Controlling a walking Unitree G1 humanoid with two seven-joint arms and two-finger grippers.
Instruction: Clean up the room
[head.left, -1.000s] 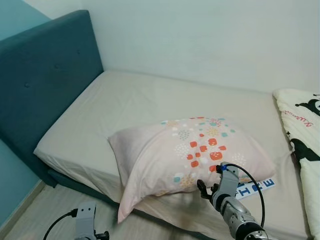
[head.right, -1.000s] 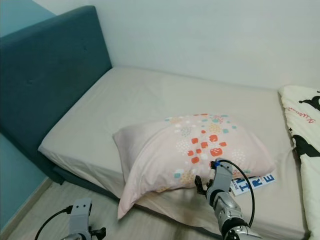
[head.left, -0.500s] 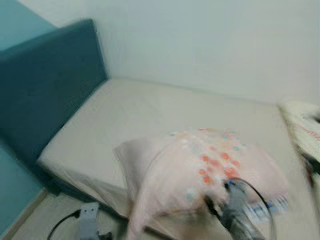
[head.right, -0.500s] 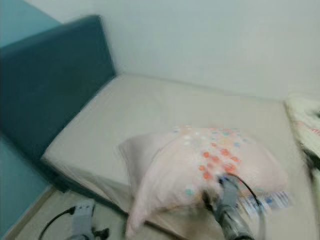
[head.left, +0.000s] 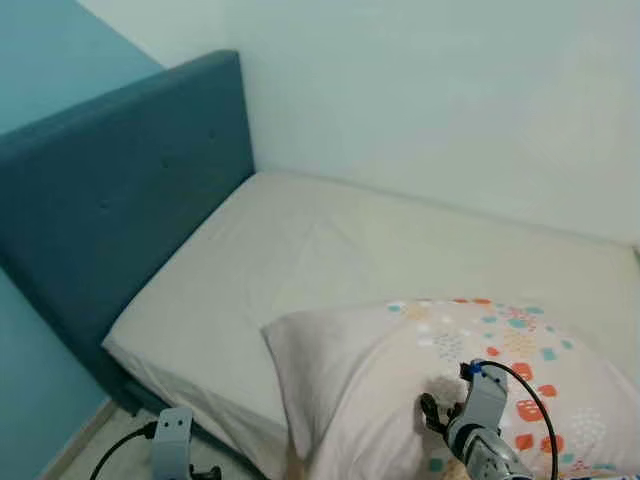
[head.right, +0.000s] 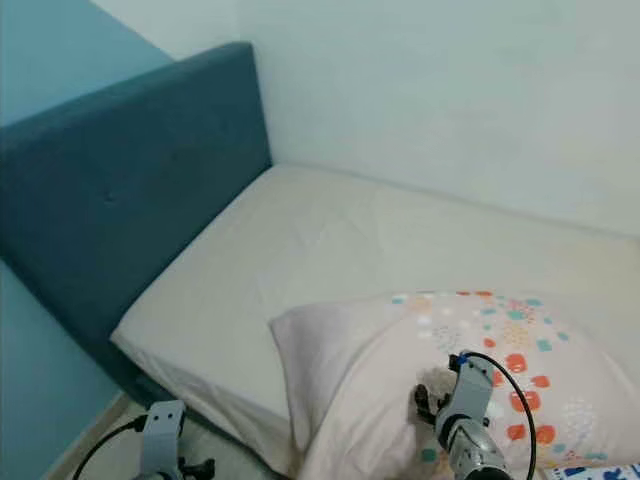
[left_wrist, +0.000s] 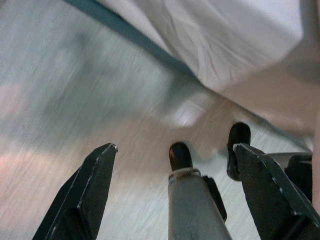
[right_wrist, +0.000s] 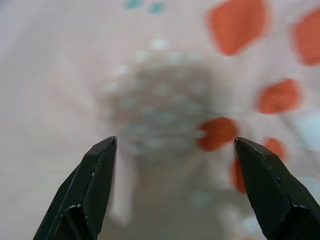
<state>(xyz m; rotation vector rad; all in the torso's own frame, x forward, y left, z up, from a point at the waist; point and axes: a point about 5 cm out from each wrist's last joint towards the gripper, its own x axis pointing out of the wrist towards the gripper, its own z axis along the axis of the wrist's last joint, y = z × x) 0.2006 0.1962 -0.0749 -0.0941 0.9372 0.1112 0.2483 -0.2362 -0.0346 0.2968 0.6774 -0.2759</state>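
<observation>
A pale pink pillow (head.left: 380, 370) with orange and teal dots lies on the bed's near side. My right gripper (right_wrist: 175, 142) is open and close above the pillow's patterned face. Its fingers (right_wrist: 95, 185) stand wide apart with the fabric just beyond them. In the eye views the right arm (head.left: 478, 425) reaches in over the pillow's middle. My left arm (head.left: 172, 440) hangs low beside the bed. The left gripper (left_wrist: 175, 147) is open over the wooden floor, with nothing between its fingers.
The bed (head.left: 300, 250) has a beige sheet and a dark teal headboard (head.left: 110, 200) on the left. A white wall (head.left: 450, 100) runs behind it. The sheet's hanging edge (left_wrist: 225, 45) and the robot's leg (left_wrist: 192, 200) are near the left gripper.
The whole view has swung left and up, so the pillow now sits lower right and the panda blanket is out of frame. The right gripper has gone from the pillow's front edge to over its face.
</observation>
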